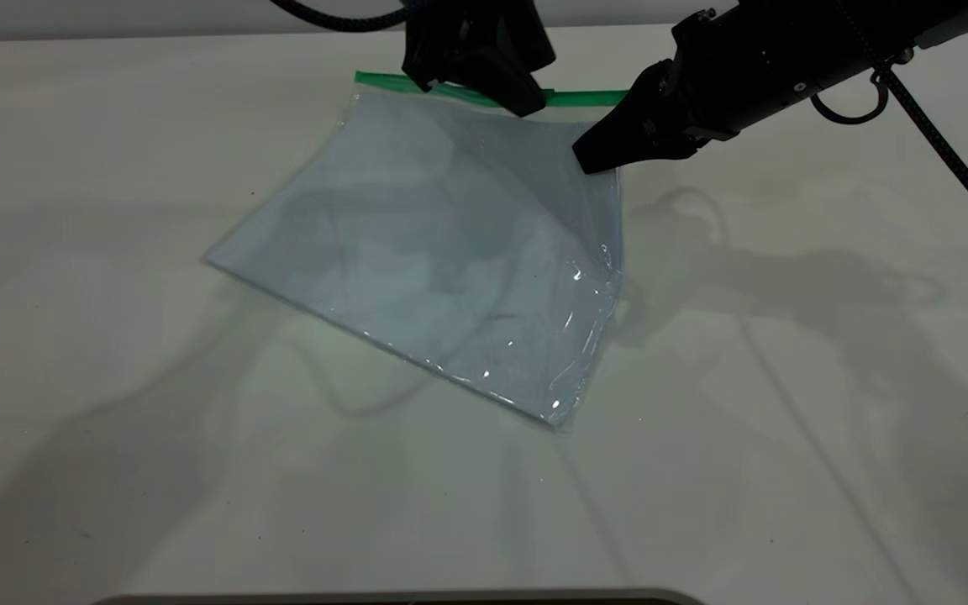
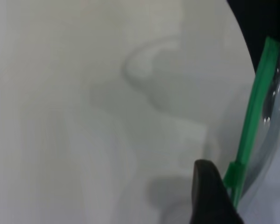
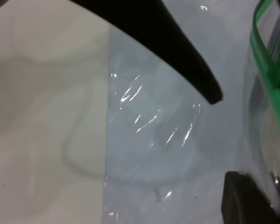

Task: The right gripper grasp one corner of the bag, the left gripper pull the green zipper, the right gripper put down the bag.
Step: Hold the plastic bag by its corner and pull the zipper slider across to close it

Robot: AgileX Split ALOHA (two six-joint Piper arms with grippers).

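The bag (image 1: 450, 252) is a clear pouch with pale sheets inside. Its green-strip edge is raised at the back and its near corner rests on the table. The green zipper (image 1: 585, 98) runs along that raised edge. My right gripper (image 1: 591, 158) is shut on the corner of the bag (image 1: 614, 126) at the strip's right end. In the right wrist view plastic wraps over the right gripper (image 3: 252, 200). My left gripper (image 1: 528, 105) is closing on the strip beside the slider tab (image 2: 234, 173). One of its fingers (image 2: 206, 196) touches the strip; the other is hidden.
The white table (image 1: 786, 378) spreads round the bag. A black pointed finger (image 3: 186, 60) lies over the bag's face in the right wrist view, next to the zipper (image 3: 270, 79). The right arm's cable (image 1: 954, 168) hangs at the right.
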